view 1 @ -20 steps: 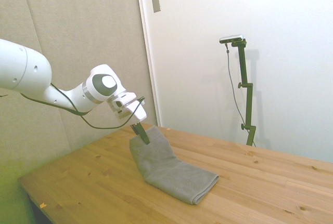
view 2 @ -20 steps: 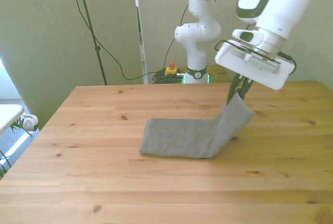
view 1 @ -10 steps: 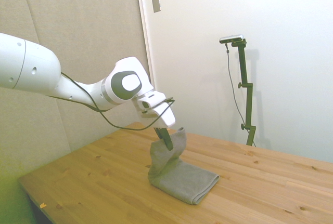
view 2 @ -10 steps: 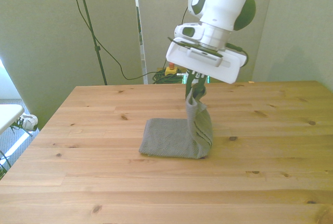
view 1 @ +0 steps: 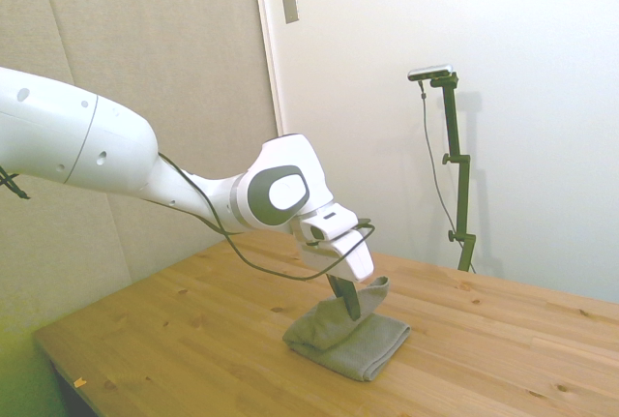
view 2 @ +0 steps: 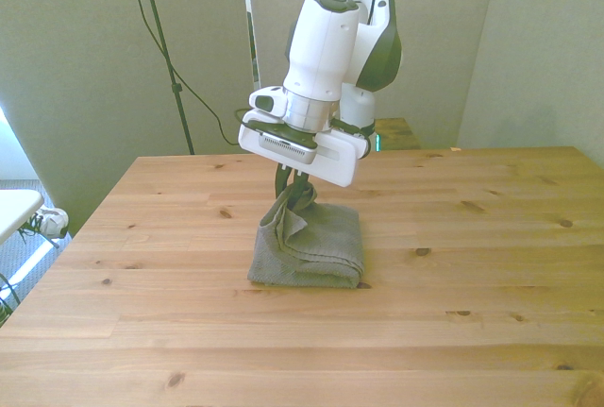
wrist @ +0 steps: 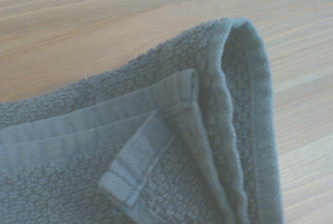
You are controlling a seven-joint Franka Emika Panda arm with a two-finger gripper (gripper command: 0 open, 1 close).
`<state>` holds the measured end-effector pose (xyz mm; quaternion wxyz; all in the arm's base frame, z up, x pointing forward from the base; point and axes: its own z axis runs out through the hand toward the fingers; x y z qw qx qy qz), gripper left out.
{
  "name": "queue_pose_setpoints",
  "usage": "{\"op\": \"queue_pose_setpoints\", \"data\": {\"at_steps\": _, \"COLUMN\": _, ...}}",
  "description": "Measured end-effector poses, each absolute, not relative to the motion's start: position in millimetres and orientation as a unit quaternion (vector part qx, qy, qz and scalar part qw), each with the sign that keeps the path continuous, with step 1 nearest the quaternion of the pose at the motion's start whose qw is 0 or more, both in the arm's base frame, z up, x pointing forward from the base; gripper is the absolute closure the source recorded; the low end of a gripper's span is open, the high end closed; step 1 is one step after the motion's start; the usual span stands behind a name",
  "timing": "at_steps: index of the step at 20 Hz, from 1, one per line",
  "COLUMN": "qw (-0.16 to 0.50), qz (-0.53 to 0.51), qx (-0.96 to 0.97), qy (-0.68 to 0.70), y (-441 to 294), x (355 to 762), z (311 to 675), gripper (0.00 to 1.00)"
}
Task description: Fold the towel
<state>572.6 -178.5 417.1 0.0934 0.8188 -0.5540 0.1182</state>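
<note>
One gripper: my gripper is clamped on a raised corner of the plain grey thick cloth towel.
Towel position: doubled over, resting mid wooden counter.
Wrist view: hemmed corner lies over folded layers.

- The fingertips of the end effector are buried in a raised fold of the towel in the front view, so the width of the gap between them cannot be read.
- In the side view, the end effector is seen as one dark shape against the towel; the separate fingers cannot be made out.
- The towel is cut off by two edges of the wrist view, and its full outline is not shown there.
- The arm's base is hidden behind its own wrist in the front view.
- The worktop is cropped at the lower edge of the front view.
</note>
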Motion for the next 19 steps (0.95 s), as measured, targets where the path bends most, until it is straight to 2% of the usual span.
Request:
{"op": "queue_pose_setpoints", "data": {"at_steps": 5, "qw": 0.094, "qz": 0.122, "qx": 0.818, "qy": -0.555, "y": -190.0, "x": 570.5, "z": 420.2, "gripper": 0.0}}
{"op": "queue_pose_setpoints", "data": {"at_steps": 10, "qw": 0.071, "qz": 0.131, "qx": 0.818, "qy": -0.555, "y": -194.7, "x": 559.4, "z": 448.1, "gripper": 0.0}}
{"op": "queue_pose_setpoints", "data": {"at_steps": 15, "qw": -0.018, "qz": 0.062, "qx": 0.862, "qy": -0.504, "y": -158.2, "x": 497.6, "z": 472.2, "gripper": 0.0}}
{"op": "queue_pose_setpoints", "data": {"at_steps": 19, "qw": -0.033, "qz": 0.028, "qx": 0.891, "qy": -0.452, "y": -116.2, "x": 435.4, "z": 456.7, "gripper": 0.0}}
